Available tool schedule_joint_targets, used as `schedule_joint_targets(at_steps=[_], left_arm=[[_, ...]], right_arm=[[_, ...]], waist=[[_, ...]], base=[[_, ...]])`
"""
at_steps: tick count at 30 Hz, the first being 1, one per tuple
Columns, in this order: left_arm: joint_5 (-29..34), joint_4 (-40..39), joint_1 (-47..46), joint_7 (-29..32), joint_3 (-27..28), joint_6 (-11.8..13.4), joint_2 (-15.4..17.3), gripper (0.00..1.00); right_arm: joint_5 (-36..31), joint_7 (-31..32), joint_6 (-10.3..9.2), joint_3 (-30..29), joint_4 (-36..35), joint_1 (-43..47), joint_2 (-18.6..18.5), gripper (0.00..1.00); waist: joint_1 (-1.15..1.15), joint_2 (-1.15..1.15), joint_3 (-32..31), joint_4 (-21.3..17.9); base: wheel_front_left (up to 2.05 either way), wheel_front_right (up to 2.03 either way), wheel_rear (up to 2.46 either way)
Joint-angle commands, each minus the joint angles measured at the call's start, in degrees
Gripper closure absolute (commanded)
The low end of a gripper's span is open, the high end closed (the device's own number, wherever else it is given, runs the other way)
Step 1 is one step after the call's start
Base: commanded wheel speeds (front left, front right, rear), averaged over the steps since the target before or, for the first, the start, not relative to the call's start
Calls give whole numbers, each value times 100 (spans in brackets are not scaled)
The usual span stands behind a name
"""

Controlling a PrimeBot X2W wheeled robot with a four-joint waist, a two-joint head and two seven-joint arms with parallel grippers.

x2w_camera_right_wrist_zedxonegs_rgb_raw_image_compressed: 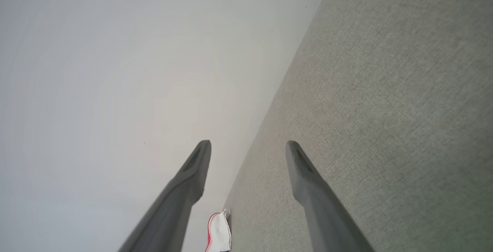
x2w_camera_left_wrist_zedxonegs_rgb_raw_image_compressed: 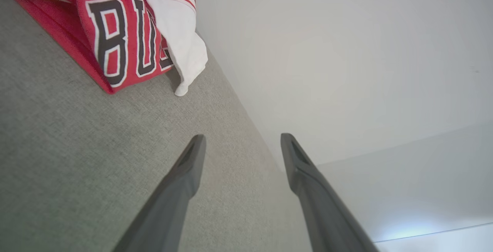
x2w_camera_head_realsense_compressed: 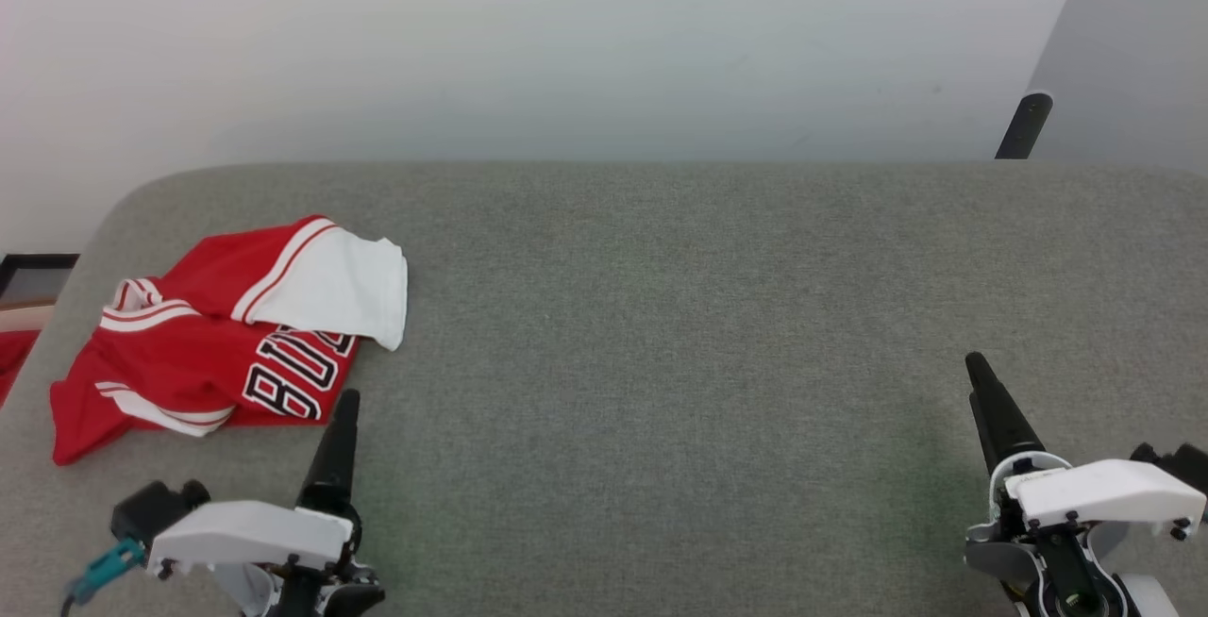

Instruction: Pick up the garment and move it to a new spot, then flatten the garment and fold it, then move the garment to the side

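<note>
Grey woven cloth, coarse and matte, covers the table (x2w_camera_head_realsense_compressed: 661, 315), its far-left corner rounded against a smooth pale wall (x2w_camera_head_realsense_compressed: 604, 32). Over at that left end lies the garment (x2w_camera_head_realsense_compressed: 179, 362), a rumpled red jersey heap with soft ridges and striped white-and-red trim. One white sleeve (x2w_camera_head_realsense_compressed: 344, 291) is flopped across the chest, covering part of the black, white-outlined lettering (x2w_camera_head_realsense_compressed: 297, 372). Now the left claw (x2w_camera_left_wrist_zedxonegs_rgb_raw_image_compressed: 242, 138): released, its two long dark tapered fingers spread wide with bare grey weave between them, tips near the garment's near edge but apart from it. Across the table, well away, the right claw (x2w_camera_right_wrist_zedxonegs_rgb_raw_image_compressed: 248, 144) is likewise released and gripping nothing, its smooth pointed fingers splayed above the table's right side.
</note>
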Motion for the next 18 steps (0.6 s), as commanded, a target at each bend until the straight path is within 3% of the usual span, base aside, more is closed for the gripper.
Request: schedule_joint_targets(at_steps=[1, 18], left_arm=[[242, -47, -200, -53, -33, 25, 93, 0], [2221, 69, -399, -398, -286, 191, 369, 0]], right_arm=[[-170, -55, 1, 80, -19, -229, -82, 0], [-2058, -493, 2, 467, 714, -837, -340, 0]], waist=[[0, 0, 4, -1], [0, 0, 47, -23]], base=[[0, 0, 0], [0, 0, 0]])
